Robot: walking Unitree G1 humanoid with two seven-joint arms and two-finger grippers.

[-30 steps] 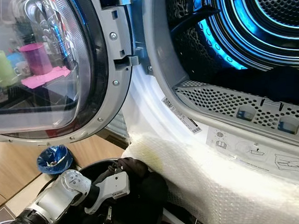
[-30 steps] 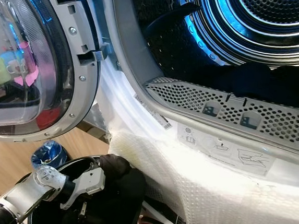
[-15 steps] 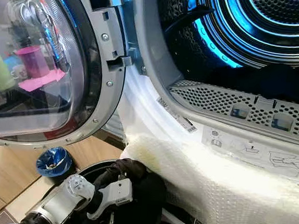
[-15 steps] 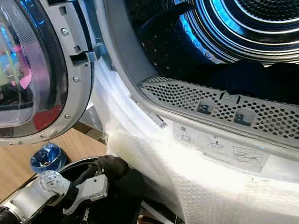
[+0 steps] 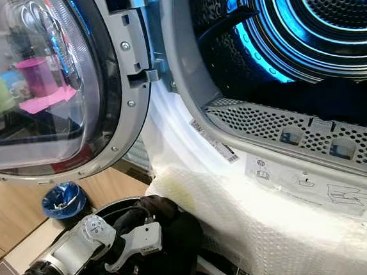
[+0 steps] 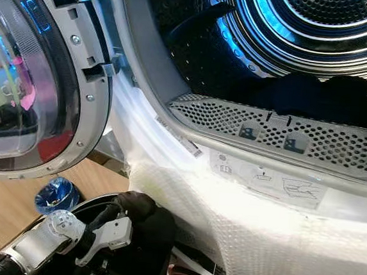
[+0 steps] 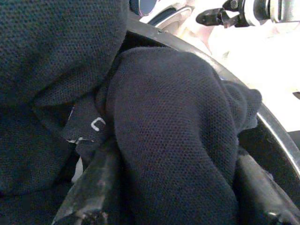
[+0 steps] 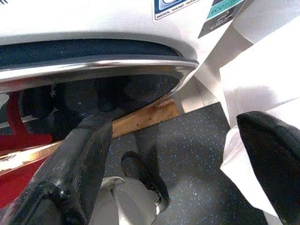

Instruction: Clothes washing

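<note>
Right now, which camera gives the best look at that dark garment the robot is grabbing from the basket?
The left wrist view: the dark garment sits between the left claw fingers, its weave clear. Both eye views show it smaller, bunched in the black basket rim.

My two head eyes look forward and down, close, into the open washer drum (image 5: 320, 40) and share its door (image 5: 53, 81), while my left wrist camera presses right against dark clothing (image 7: 173, 131) (in the black basket (image 6: 97, 202)), and my right wrist camera faces the speckled floor (image 8: 187, 154).
</note>
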